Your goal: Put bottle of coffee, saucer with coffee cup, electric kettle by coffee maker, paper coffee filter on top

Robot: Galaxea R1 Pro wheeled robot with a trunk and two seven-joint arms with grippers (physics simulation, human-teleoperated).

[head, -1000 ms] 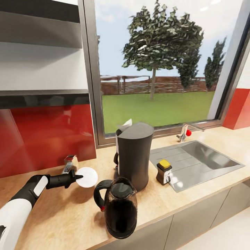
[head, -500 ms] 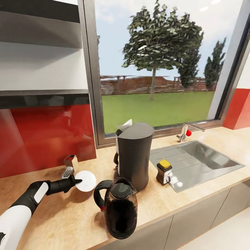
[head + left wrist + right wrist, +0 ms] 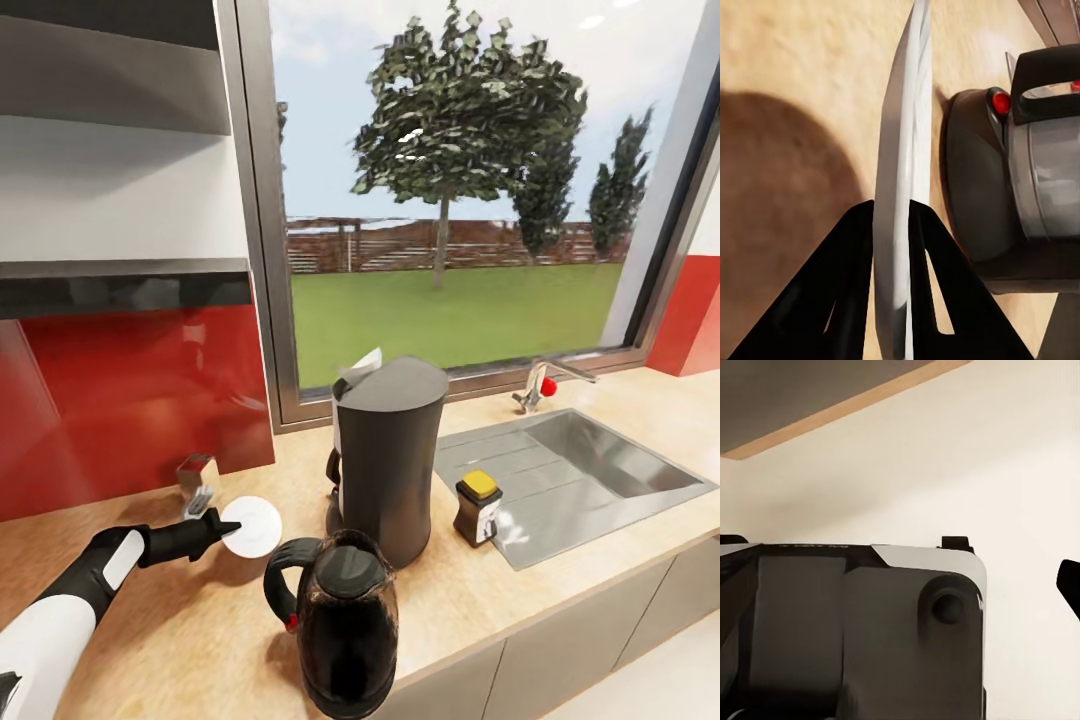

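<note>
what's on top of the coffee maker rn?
A white paper coffee filter pokes up at the back edge of the coffee maker. The maker's grey top hides the rest, so its seating is unclear.

We see our left tool (image 3: 226, 524) has lowered the gripped saucer (image 3: 252, 526) closer to the desk (image 3: 160, 620).

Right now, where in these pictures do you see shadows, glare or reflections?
Head view: the red backsplash is glossy and reflects pale shapes; a bright glare spot sits on the sink edge beside the bottle of coffee. Left wrist view: a broad dark shadow lies on the countertop beside the saucer, which the left gripper pinches edge-on.
</note>
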